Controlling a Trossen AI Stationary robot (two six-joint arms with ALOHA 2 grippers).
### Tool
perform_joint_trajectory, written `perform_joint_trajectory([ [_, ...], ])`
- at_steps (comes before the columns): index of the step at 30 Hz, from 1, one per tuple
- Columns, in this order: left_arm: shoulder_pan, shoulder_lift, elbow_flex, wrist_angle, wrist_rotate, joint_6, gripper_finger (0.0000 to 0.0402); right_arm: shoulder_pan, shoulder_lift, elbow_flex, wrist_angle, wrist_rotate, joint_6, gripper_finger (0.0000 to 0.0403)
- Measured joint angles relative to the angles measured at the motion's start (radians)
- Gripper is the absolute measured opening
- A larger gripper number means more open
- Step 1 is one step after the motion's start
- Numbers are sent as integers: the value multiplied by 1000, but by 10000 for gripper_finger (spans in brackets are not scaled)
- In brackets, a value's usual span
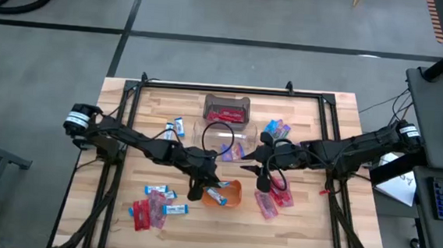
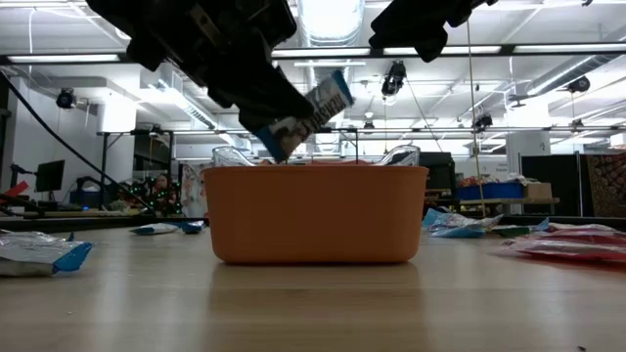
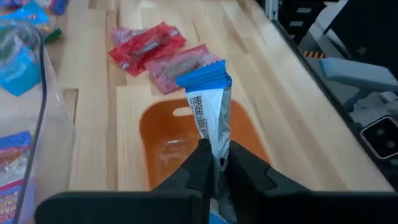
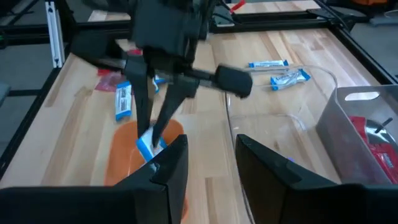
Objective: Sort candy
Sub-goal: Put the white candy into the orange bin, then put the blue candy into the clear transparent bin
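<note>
Orange tray (image 2: 315, 213) sits closest in the low view, on a pale wood-plank bench (image 1: 308, 232) with a black frame around it.

Left to right on the bench:
- Near-left corner: cluster of red packets (image 1: 146, 212) with blue-and-white bars (image 1: 175, 209) just beside them; two more blue-and-white bars farther back, near the left arm.
- Centre: left hand (image 3: 215, 163) over the orange tray, fingers clamped on one blue-and-white bar (image 3: 209, 102), which hangs tilted above the tray's rim and is not lying in it.
- Behind the tray: clear bins (image 1: 222, 136), the farthest one holding red candy (image 1: 227, 109), another with purple and blue wrappers inside.
- Right of centre: right hand (image 4: 208, 163) hovers above the bench beside the bins, fingers apart, holding nothing. More red packets (image 1: 279, 197) below it, blue and purple wrappers (image 1: 277, 129) toward the back.

Room: grey floor around the bench, dark desk with a keyboard at right. Low view shows an open workshop behind, with ceiling strip lights, monitors and cluttered tables.
</note>
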Motion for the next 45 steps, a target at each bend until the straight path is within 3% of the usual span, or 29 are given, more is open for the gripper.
perform_joint_trajectory([
  [11,1,-12,-2,-96,0,-34,96,0,-13,0,-1,0,15,150],
  [21,-1,-253,7,-561,-4,-108,100,-1,-13,0,-85,69,147,137],
  [25,-1,-358,5,-719,-61,-167,100,-2,-13,0,-158,71,249,131],
  [29,-1,-437,3,-808,-159,-183,100,-3,-16,23,-282,80,348,127],
  [35,0,-513,3,-858,-269,-108,100,-36,-16,64,-578,192,566,127],
  [41,1,-550,2,-858,-348,-54,100,-106,-17,64,-843,183,716,128],
  [45,1,-557,2,-858,-351,-38,100,-142,-18,64,-905,141,742,139],
])
